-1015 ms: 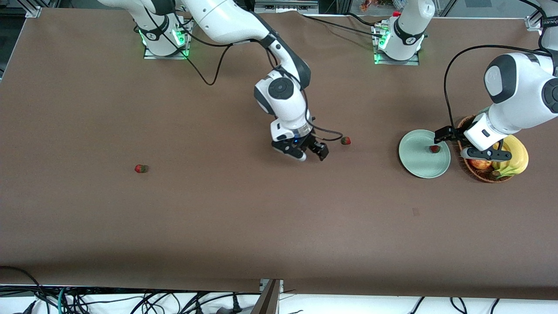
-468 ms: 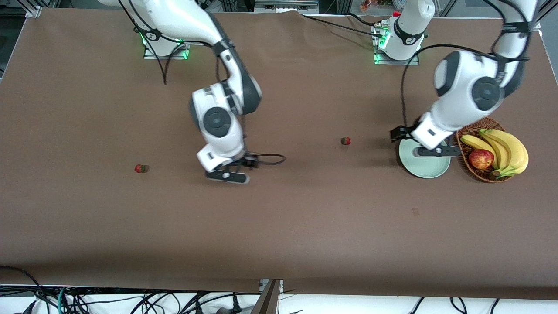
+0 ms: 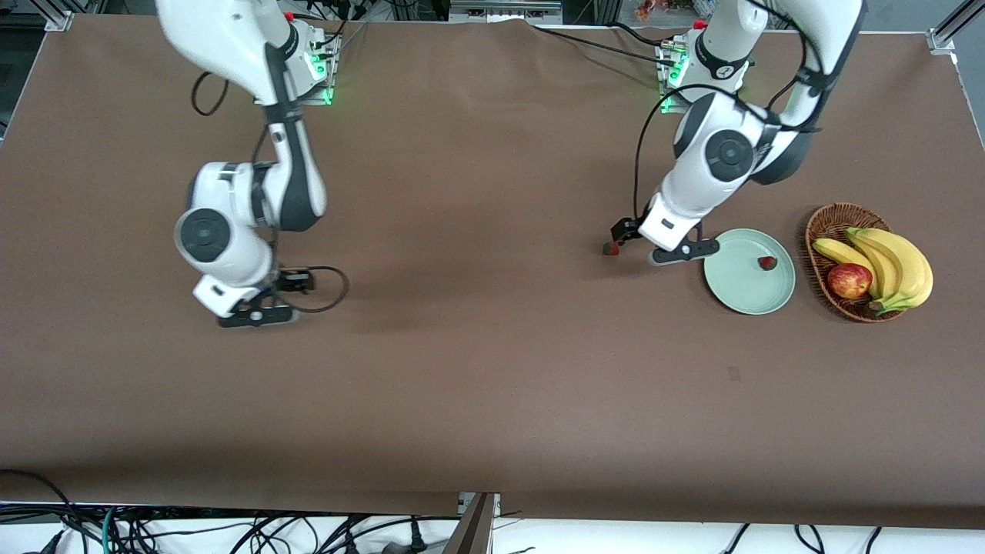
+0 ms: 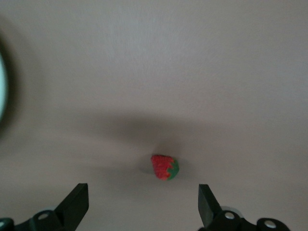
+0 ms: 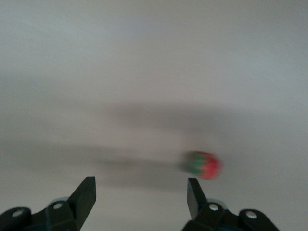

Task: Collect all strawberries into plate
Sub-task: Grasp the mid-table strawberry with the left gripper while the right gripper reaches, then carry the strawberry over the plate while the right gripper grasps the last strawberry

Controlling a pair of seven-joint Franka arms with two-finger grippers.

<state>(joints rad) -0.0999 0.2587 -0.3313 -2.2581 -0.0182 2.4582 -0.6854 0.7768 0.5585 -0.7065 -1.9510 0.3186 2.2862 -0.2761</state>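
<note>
From my remote station, front view: the strawberry (image 3: 610, 248) beside the left gripper (image 3: 625, 235) is partly covered by the gripper's camera end, but nearly all of it shows. The third strawberry, at the right arm's end of the table, I cannot find here; the right gripper (image 3: 258, 304) and its wrist hide that spot.

Right wrist view: that berry (image 5: 204, 165) is smeared by blur, so I cannot read its outline or leaf edge. Both fingers (image 5: 84, 195) are cut off at the frame edge.

Left wrist view: the plate (image 4: 2, 86) shows only as a blurred pale arc at the frame edge.
</note>
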